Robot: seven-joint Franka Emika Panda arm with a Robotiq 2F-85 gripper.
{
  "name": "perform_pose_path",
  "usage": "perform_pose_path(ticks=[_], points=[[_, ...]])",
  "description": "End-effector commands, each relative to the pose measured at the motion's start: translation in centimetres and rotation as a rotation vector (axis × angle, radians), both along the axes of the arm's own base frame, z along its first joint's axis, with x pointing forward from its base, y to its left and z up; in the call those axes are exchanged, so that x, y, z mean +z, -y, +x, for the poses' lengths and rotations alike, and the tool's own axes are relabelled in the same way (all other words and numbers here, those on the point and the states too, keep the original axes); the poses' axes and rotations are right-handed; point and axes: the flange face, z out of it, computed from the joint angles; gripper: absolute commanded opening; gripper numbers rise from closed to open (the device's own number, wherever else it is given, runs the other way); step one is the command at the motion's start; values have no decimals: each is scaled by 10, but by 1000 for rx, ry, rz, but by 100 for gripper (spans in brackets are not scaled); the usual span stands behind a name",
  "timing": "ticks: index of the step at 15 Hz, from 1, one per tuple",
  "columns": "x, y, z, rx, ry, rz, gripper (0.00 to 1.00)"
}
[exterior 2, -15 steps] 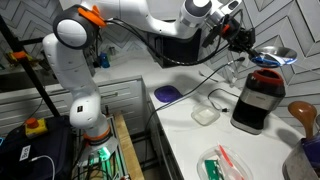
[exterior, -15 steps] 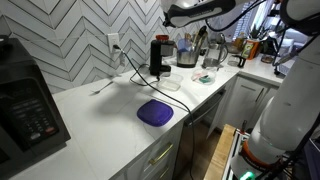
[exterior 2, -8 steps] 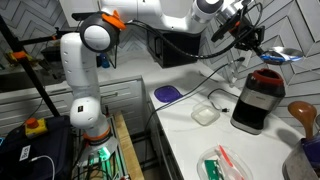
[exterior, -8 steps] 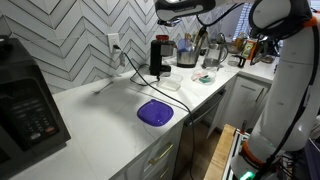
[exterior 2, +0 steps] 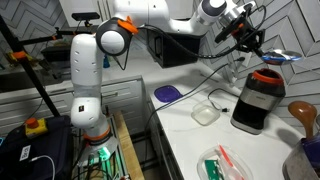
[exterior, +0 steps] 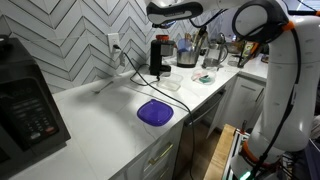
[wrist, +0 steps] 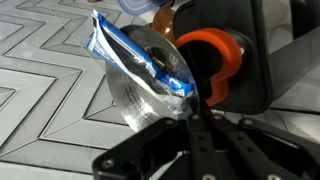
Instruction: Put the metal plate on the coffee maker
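Note:
The coffee maker (exterior 2: 258, 102) is a tall, narrow black machine with an orange ring on top. It also stands by the tiled wall in an exterior view (exterior: 158, 56). My gripper (exterior 2: 251, 43) is shut on the edge of the metal plate (exterior 2: 283, 57) and holds it above the machine. In the wrist view the shiny plate with a blue and white packet in it is tilted in the shut fingers (wrist: 190, 118), just left of the machine's orange-ringed top (wrist: 214, 58). In an exterior view the gripper (exterior: 158, 11) hangs above the coffee maker and the plate is hard to make out.
A purple lid (exterior: 154, 113) lies on the white counter and also shows in an exterior view (exterior 2: 167, 94). A black microwave (exterior: 27, 104) stands at the counter's end. A small white dish (exterior 2: 205, 115), a black cord (exterior 2: 215, 98), a pot (exterior: 187, 57) and utensils sit near the machine.
The arm has swung along the counter and carried the plate closer over the coffee maker's top. The gripper stays shut on the plate.

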Motion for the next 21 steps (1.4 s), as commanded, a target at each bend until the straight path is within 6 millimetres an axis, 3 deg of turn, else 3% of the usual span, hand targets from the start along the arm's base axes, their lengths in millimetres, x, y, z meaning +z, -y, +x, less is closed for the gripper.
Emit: perform_pose_path(ticks=[1, 8, 16, 17, 18, 21], points=[[-5, 2, 5, -26, -1, 26, 1], [-27, 0, 11, -59, 3, 71, 1], [-34, 16, 11, -133, 56, 132, 1], [-33, 16, 11, -135, 61, 142, 27], [-33, 16, 11, -136, 64, 147, 28], [-28, 14, 11, -134, 82, 160, 49]])
